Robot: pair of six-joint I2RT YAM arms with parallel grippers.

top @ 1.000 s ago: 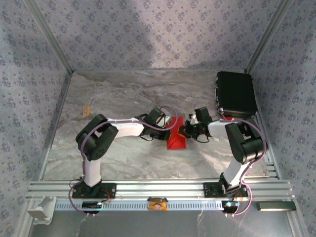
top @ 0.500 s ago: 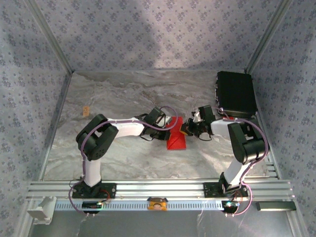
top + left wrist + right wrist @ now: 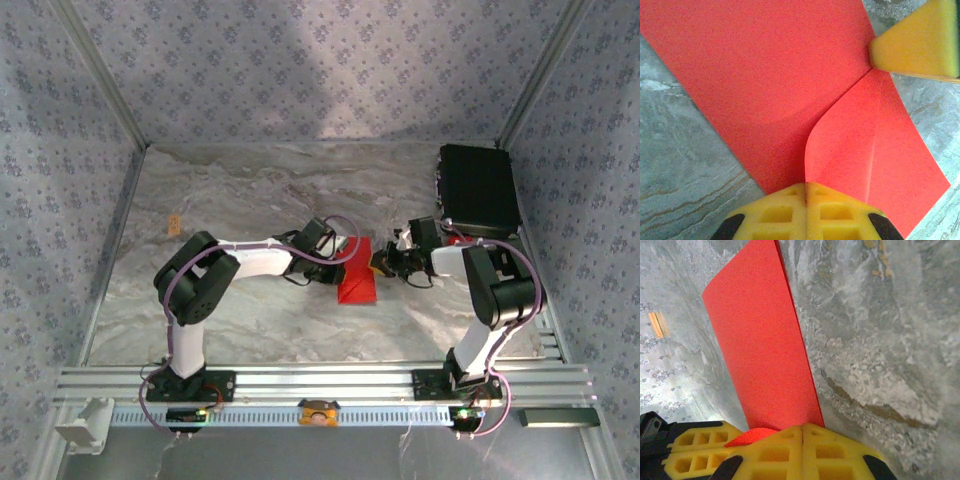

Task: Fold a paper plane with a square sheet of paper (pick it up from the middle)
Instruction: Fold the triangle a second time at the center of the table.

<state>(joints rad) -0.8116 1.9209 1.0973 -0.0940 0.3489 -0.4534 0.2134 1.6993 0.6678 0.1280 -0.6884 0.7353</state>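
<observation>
Standing by the rig, I see the square sheet of paper [image 3: 358,284] lying about the middle of the worktop [image 3: 230,190], a little nearer the front edge than the back, and well apart from the black case [image 3: 478,190] in the far right corner. It is no longer a plain square. From the left wrist, one flap [image 3: 875,165] lies turned over onto the main layer, and its curved edge lifts slightly where it runs toward the fingers.

The left gripper [image 3: 806,192] comes at the sheet from the left. Its yellow pads are clenched together and its tip is down on the paper, right where that flap edge ends. The right gripper [image 3: 803,432] comes from the opposite side, also clenched, with its tip at the sheet's right-hand edge. I cannot tell whether either one has a ply of paper nipped between its pads or is simply pressing down.

To my eye this is an early fold, with a corner brought in and being flattened. The dart shape is a long way off.

The next move probably calls for one tip to pin the sheet while the other runs along the loose edge to set the crease. The paper is thin and slides easily on the marbled surface, so an uneven push could skew the fold.
</observation>
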